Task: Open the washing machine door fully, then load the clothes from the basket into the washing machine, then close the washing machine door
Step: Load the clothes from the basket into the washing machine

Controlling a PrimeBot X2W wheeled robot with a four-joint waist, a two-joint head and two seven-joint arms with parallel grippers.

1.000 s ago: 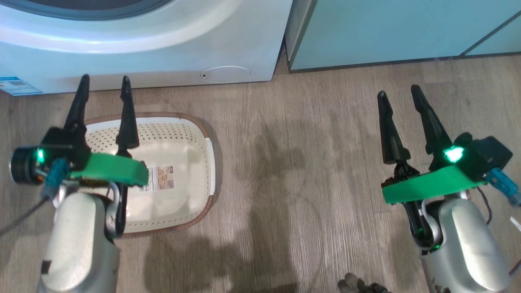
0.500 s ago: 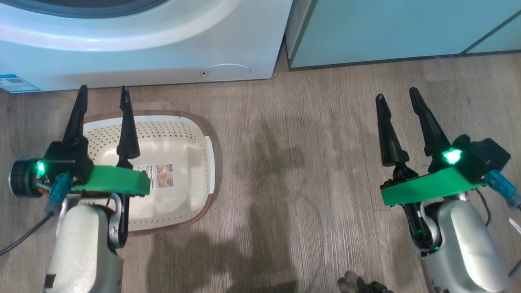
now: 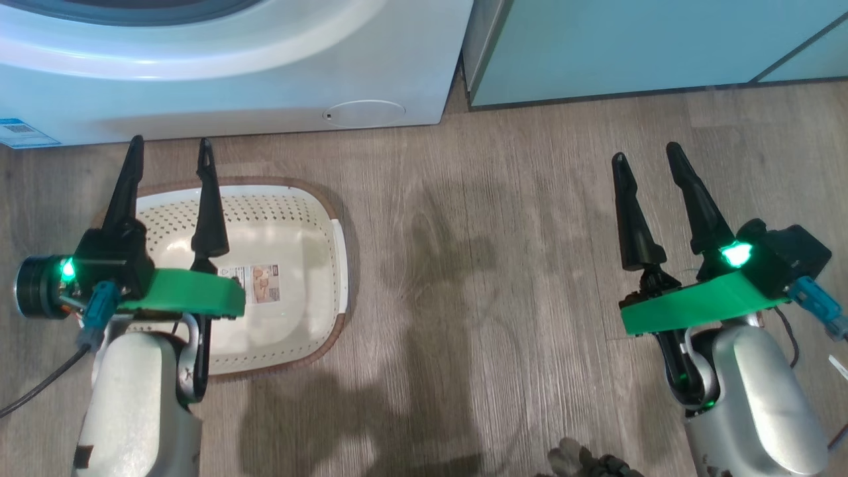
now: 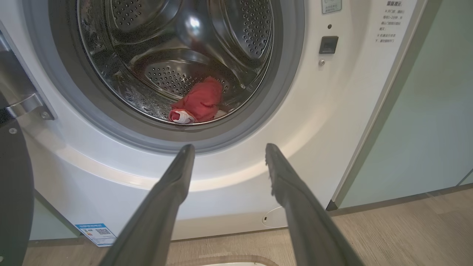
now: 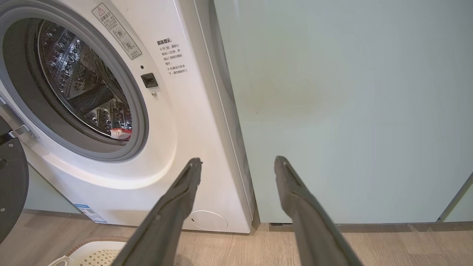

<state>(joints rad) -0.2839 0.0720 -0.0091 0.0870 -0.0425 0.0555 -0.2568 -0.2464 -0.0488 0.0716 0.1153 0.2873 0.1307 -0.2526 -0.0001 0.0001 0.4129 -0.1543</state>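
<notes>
Clothes (image 4: 199, 101) in the drum (image 4: 162, 75), basket (image 3: 311, 199) bare.
Left gripper (image 3: 171, 142) and right gripper (image 3: 646, 152) hover wide, empty, free for the washing machine door (image 4: 11, 192), open at left and waiting to be shut.

- The washing machine (image 3: 265, 79) is cut off by the top edge of the head view, above its lower front.
- The left arm (image 3: 132, 397) covers the left part of the basket (image 3: 311, 218) and the sticker's (image 3: 262, 283) left edge.
- Sticker and blue label (image 4: 97, 233): print too small to read.
- The door (image 4: 13, 192) is cut off by the left edge of the left wrist view.
- The clothes (image 5: 121, 133) are mostly hidden behind the grey gasket (image 5: 142, 122) in the right wrist view.
- A dark object (image 3: 586, 462) is cut off by the bottom edge of the head view and cannot be identified.
</notes>
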